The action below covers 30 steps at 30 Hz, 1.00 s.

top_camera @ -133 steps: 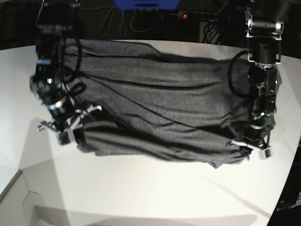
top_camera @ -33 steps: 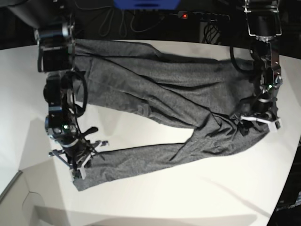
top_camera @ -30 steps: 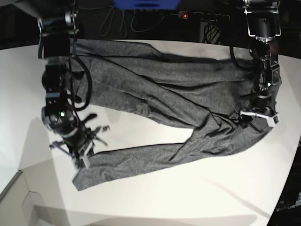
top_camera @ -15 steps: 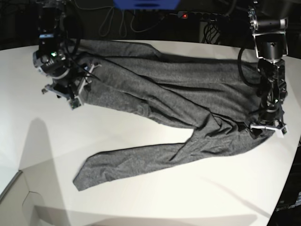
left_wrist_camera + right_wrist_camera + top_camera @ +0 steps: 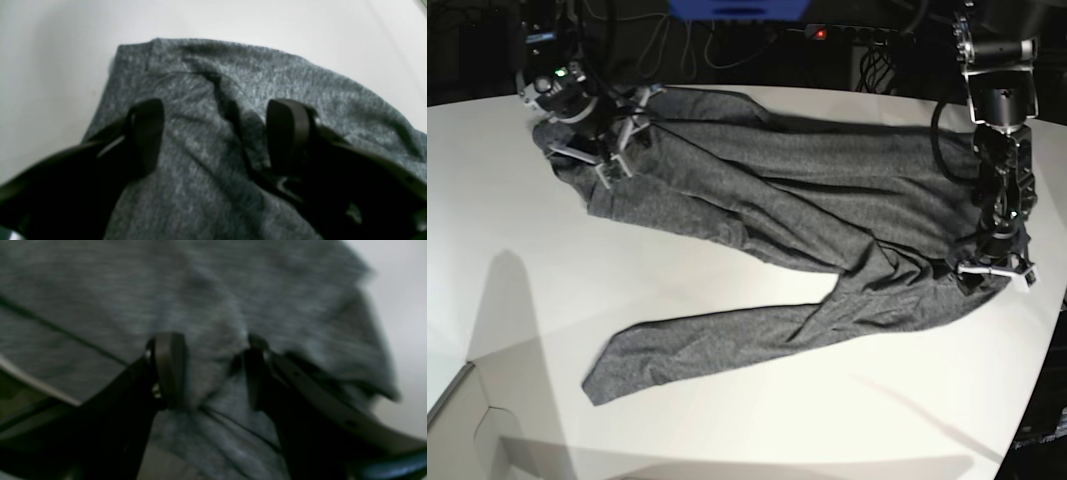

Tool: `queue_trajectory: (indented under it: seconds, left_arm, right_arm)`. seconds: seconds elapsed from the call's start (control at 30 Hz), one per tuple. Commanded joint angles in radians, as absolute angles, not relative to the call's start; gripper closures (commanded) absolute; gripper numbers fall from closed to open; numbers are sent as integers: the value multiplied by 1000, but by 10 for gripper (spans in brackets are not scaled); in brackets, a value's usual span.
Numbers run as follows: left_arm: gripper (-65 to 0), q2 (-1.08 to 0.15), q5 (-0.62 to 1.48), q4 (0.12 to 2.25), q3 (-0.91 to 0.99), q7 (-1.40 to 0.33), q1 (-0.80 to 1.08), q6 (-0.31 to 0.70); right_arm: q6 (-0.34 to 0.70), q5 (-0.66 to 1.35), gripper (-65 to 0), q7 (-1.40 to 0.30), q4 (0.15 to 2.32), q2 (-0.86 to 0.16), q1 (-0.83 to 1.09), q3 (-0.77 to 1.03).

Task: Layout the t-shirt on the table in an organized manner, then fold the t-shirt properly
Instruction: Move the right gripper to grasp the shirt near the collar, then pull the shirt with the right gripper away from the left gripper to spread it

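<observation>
The dark grey t-shirt lies spread across the white table, creased, with one long sleeve trailing toward the front left. My right gripper hovers over the shirt's far left corner. In the blurred right wrist view it stands open, with wrinkled cloth under and between the fingers. My left gripper sits at the shirt's right edge. Its fingers are wide apart and straddle a crease in the fabric, so that gripper is open too.
Behind the table run cables and a power strip with a red light, beside a blue object. The table's curved edge passes close to the left arm. A grey ledge shows at the front left corner.
My right gripper let go of the sleeve at the front left, opened, and travelled back to the shirt's far left corner. The sleeve stays where it was dropped. The left arm moved a short way and came down a little.
</observation>
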<state>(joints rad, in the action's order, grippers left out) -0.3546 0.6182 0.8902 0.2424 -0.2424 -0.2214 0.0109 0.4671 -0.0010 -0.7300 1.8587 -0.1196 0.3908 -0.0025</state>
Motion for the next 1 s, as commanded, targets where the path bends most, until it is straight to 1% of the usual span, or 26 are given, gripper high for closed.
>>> queue_trajectory:
  seconds: [0.0, 0.13, 0.2, 0.3, 0.4, 0.43, 0.97]
  left_arm:
    - [-465, -366, 624, 898, 246, -259, -229, 5]
    - [-464, -366, 624, 898, 246, -259, -229, 5]
    - [-464, -366, 624, 898, 246, -259, -229, 5]
    - [-464, -366, 624, 898, 246, -259, -229, 5]
    - [-464, -366, 624, 897, 246, -259, -229, 5]
    - [-464, -366, 624, 897, 246, -259, -229, 5]
    - [-464, -371, 624, 897, 246, -259, -229, 5]
  right_arm:
    - [466, 5, -294, -707, 1879, -127, 387, -12]
    - [466, 5, -290, -707, 1879, -127, 384, -38]
    - [466, 5, -258, -707, 1880, -127, 381, -39]
    - [466, 5, -165, -707, 1902, -127, 380, -39]
    - [466, 5, -9, -707, 1929, -127, 380, -39]
    - [466, 5, 0, -707, 1931, -127, 380, -39]
    - [466, 5, 0, -685, 1939, -128, 380, -36]
